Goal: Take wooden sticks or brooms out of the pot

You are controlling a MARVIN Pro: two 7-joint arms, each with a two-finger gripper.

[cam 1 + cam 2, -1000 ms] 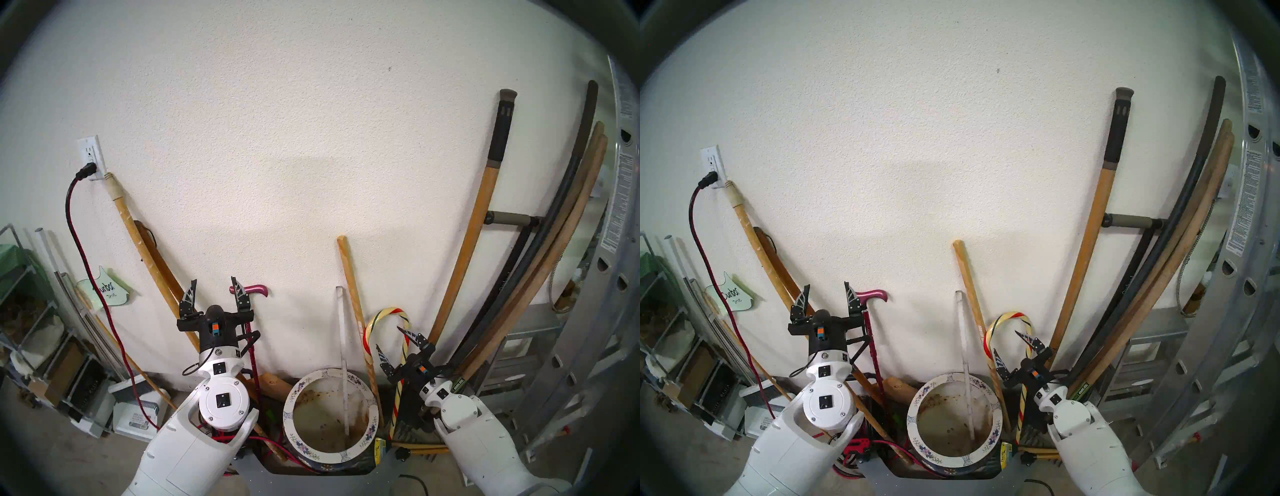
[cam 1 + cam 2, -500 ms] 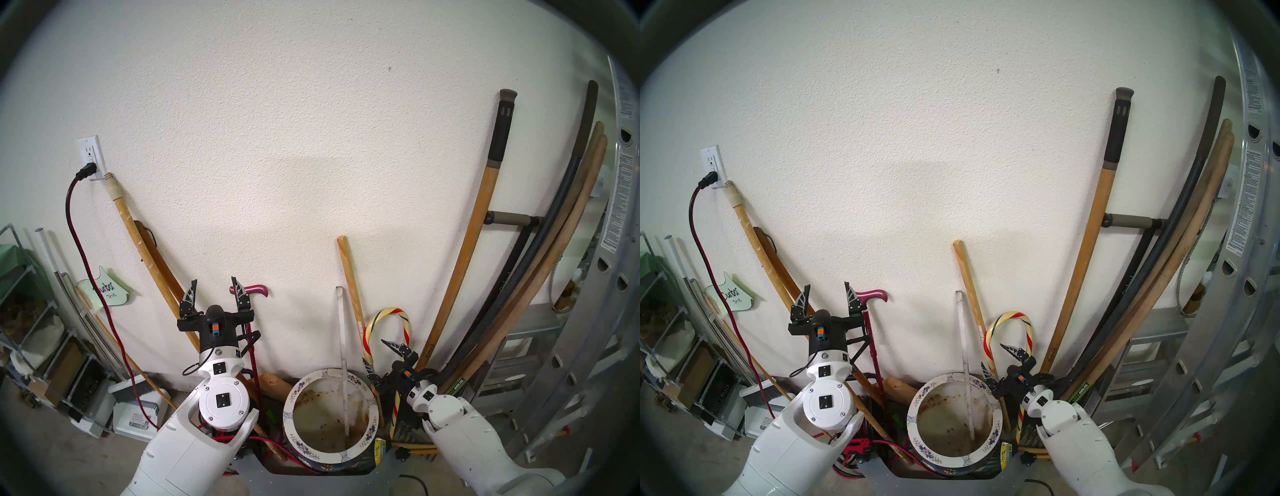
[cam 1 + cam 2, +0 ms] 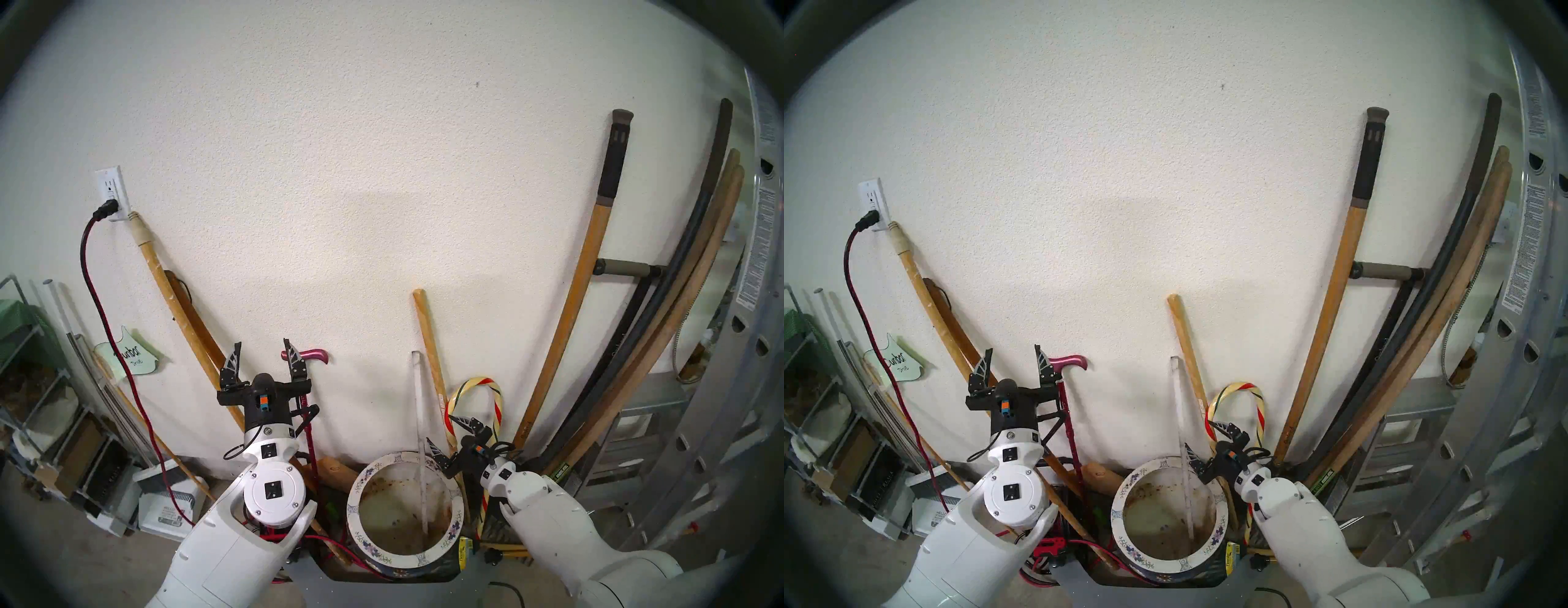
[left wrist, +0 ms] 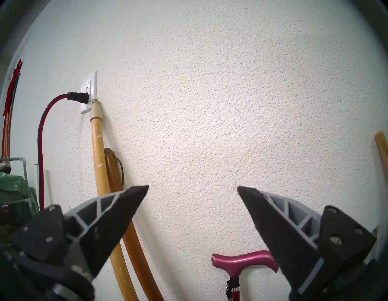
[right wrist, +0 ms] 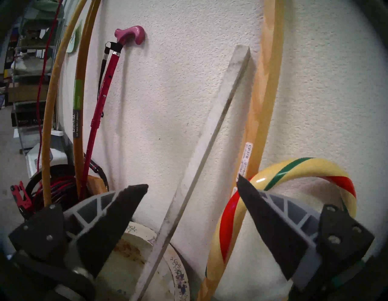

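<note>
Onlooker: One stick is in the pot (image 3: 405, 556), right? I see a thin white slat (image 3: 420, 429) standing in it and leaning on the wall (image 3: 382, 170).

Operator: Yes. Its bottom end sits inside the pot, toward the front rim. The candy-cane stick (image 3: 494, 407) is outside, just right of the pot. The pink cane (image 3: 312, 420) is outside too, on the left.

Onlooker: What is the right claw doing?

Operator: The right gripper (image 3: 446, 432) is wide open and empty. It is just above the pot's back right rim. From the right wrist view, the white slat passes between its two fingers but does not touch them.

Onlooker: And the left one?

Operator: The left gripper (image 3: 261, 353) is wide open too, holding nothing. It points up at the wall, with the pink cane's handle just beside its right finger (image 4: 279, 235).
</note>
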